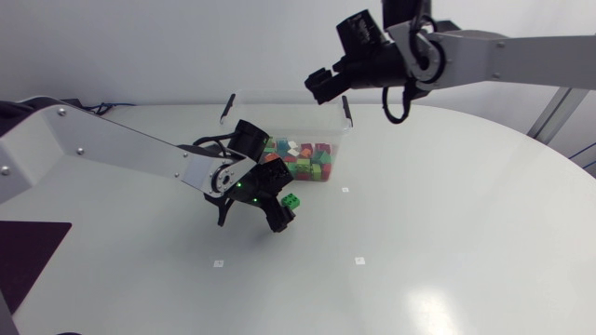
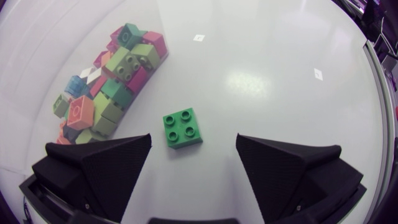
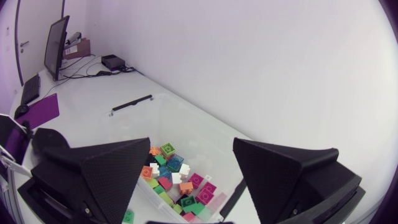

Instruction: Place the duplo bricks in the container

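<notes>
You're looking at a white round table [image 1: 447,233], w/ a glare patch [image 1: 438,302] shining near its front edge. Small white sq. markers are sitting on it: a left marker [image 1: 219,263], a right marker [image 1: 359,260] approx. level w/ it, and a far marker [image 1: 345,190] beyond those two. A dark purple mat [image 1: 28,256] is lying at the left edge, possibly on the tabletop; it's hard to tell.

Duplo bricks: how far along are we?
Done: most bricks sit in the container. In hand: nothing; the left gripper is open over the lone green brick on the table by the container; the right gripper hangs open and empty above it. Left: grasp that brick, drop it in.
</notes>
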Action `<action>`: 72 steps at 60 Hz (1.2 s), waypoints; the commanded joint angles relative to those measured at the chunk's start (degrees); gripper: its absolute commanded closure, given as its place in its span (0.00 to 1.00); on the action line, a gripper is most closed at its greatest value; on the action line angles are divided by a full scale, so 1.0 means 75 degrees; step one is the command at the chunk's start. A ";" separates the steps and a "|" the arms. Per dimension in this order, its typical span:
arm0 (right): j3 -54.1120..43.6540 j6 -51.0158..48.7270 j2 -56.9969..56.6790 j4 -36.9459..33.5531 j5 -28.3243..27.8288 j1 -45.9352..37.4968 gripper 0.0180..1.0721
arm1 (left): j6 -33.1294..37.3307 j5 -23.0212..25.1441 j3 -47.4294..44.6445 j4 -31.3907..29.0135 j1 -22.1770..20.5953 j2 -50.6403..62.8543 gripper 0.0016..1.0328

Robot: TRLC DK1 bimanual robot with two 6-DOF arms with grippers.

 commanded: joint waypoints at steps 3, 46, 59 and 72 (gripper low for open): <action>-0.0915 0.0026 -0.1112 -0.0182 0.0031 -0.0174 0.05 | -0.0347 -0.0079 0.0599 -0.0610 0.0004 0.0468 0.16; -0.4677 -0.0185 -0.5459 -0.0335 0.0242 -0.1545 0.05 | -0.0886 -0.0325 0.2052 -0.2052 -0.0078 0.1371 0.58; -0.5427 -0.0173 -0.6374 -0.0335 0.0359 -0.1955 0.05 | -0.0897 -0.0407 0.2040 -0.2122 -0.0160 0.1371 0.72; -0.6001 -0.0173 -0.7159 -0.0194 0.0629 -0.2306 0.05 | -0.0874 -0.0418 0.1770 -0.2239 -0.0102 0.0972 0.72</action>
